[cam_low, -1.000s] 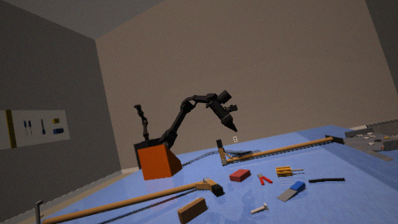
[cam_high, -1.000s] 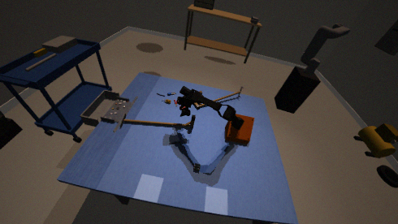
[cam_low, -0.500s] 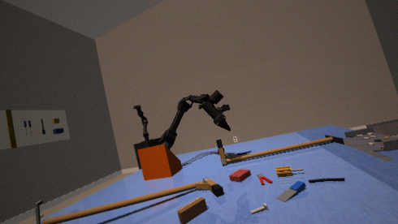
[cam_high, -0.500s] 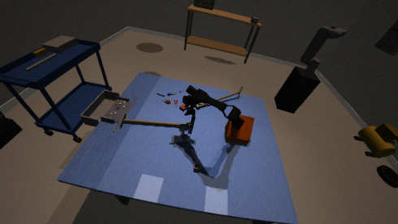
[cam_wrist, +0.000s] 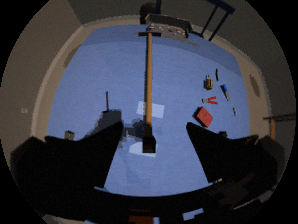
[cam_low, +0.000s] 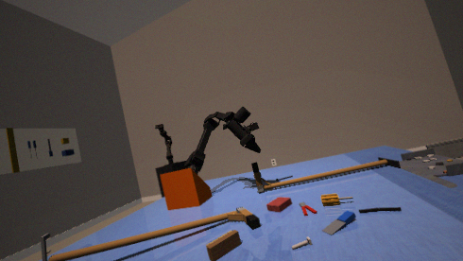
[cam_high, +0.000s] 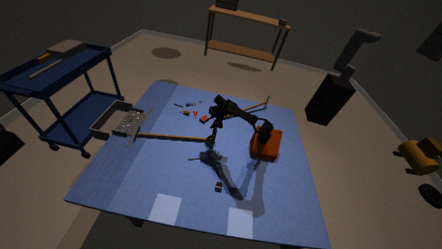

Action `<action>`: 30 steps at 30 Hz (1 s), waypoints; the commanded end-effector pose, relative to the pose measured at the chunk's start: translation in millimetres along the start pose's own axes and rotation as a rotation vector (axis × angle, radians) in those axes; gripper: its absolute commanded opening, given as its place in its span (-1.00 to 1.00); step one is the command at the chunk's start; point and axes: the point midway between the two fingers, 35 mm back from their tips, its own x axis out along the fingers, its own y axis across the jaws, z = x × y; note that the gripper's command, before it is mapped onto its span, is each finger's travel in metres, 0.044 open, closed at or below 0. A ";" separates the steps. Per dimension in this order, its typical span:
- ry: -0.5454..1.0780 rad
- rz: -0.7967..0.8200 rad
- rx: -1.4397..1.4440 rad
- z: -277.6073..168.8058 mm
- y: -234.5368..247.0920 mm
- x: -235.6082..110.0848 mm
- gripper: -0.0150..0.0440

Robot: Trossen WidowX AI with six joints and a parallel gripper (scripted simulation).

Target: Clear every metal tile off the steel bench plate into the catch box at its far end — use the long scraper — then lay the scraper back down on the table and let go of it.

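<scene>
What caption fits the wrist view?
Open pincer above the long scraper, which lies pointing toward the catch box.
</scene>
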 end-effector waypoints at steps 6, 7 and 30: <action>-0.034 -0.002 -0.001 -19.5 0.7 -13.0 1.00; -0.038 -0.002 0.000 -21.7 0.8 -14.3 1.00; -0.105 -0.015 0.001 -66.9 5.2 -34.0 1.00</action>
